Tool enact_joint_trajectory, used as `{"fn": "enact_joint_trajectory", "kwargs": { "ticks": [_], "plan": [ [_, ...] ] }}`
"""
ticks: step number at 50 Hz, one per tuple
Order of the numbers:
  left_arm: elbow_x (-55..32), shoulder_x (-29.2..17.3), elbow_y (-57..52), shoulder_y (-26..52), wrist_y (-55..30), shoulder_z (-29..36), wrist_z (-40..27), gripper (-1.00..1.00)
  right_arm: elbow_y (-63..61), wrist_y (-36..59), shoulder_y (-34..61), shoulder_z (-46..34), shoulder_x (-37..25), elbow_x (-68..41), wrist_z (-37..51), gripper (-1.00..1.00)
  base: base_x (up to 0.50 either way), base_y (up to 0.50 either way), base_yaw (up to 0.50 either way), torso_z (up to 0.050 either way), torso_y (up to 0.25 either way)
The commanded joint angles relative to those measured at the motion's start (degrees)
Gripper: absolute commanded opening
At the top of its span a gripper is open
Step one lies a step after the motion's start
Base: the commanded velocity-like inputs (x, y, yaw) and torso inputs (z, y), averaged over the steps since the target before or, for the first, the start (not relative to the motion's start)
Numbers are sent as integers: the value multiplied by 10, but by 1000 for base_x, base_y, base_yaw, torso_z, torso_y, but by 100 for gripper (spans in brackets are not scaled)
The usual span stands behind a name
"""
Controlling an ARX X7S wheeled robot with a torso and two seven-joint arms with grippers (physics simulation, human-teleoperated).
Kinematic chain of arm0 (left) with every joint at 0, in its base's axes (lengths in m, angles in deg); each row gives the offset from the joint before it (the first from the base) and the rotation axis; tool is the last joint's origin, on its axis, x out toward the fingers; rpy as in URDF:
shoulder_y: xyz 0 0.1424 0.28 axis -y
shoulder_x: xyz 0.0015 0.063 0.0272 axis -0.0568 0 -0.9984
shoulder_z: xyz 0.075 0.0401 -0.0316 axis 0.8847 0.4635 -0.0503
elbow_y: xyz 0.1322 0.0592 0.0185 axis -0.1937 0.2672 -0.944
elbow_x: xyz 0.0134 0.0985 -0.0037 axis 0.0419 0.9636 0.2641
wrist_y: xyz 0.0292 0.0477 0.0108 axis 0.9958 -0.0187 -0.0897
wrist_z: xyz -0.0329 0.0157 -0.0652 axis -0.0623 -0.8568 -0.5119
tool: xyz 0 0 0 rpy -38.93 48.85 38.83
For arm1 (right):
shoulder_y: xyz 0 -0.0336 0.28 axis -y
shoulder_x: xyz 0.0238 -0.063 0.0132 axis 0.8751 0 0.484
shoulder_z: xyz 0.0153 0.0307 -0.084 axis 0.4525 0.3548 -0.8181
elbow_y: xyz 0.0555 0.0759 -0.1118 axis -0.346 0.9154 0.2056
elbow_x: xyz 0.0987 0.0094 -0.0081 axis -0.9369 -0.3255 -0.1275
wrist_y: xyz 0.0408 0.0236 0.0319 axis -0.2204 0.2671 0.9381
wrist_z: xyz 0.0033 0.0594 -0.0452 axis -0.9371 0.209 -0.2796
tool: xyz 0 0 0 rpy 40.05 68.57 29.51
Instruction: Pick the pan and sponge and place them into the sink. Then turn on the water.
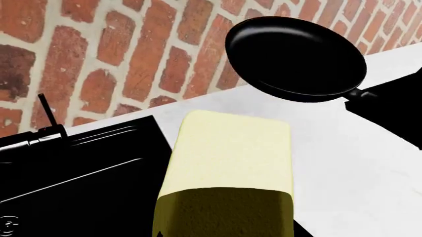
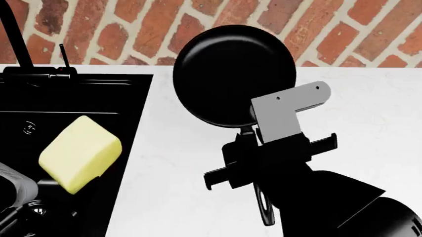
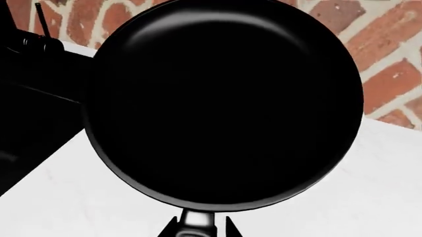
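The pale yellow sponge (image 2: 80,153) (image 1: 228,158) hangs tilted over the black sink (image 2: 79,94) (image 1: 86,168), near its right wall. My left gripper (image 2: 49,190) is shut on the sponge's lower end, and the sponge hides its fingertips. The black pan (image 2: 234,74) (image 1: 297,57) (image 3: 224,103) is held up above the white counter (image 2: 178,148), to the right of the sink. It is tilted so that its inside faces the head camera. My right gripper (image 2: 250,140) (image 3: 197,229) is shut on the pan's handle just behind the bowl.
The tall black faucet (image 2: 13,34) and a thin lever (image 2: 64,55) (image 1: 45,111) stand at the sink's back edge, against the brick wall (image 2: 218,15). A round drain (image 2: 29,128) shows in the basin. White counter stretches to the right (image 2: 369,123).
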Motion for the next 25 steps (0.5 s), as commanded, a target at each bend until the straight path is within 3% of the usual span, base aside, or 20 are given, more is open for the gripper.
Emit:
{"fn": "enact_joint_trajectory", "kwargs": {
  "ticks": [1,4,6,8,15,25],
  "plan": [
    [-15,-7,6,-4,3,-14,-4,-100,-62,54,16,16,-74,-51,-57,-100,0,0,0,0,0],
    [-17,-5,3,0,0,-12,-9,-100,-110,48,14,1,-100,-56,-102,-100,0,0,0,0,4],
    [-20,-8,1,-3,-1,-15,-8,-100,-136,59,29,-56,-122,-4,-132,-100,0,0,0,0,0],
    [-19,-12,4,-7,3,-17,-3,-100,-135,63,26,-57,-132,2,-122,-100,0,0,0,0,0],
    [-25,-15,1,-5,-2,-21,-8,-100,-131,10,-5,-2,-169,-24,-137,-100,0,0,0,2,3],
    [-26,-10,3,1,-8,-17,-17,-100,-140,-39,-42,13,-201,-11,-152,-100,0,0,0,0,1]
  ]
}}
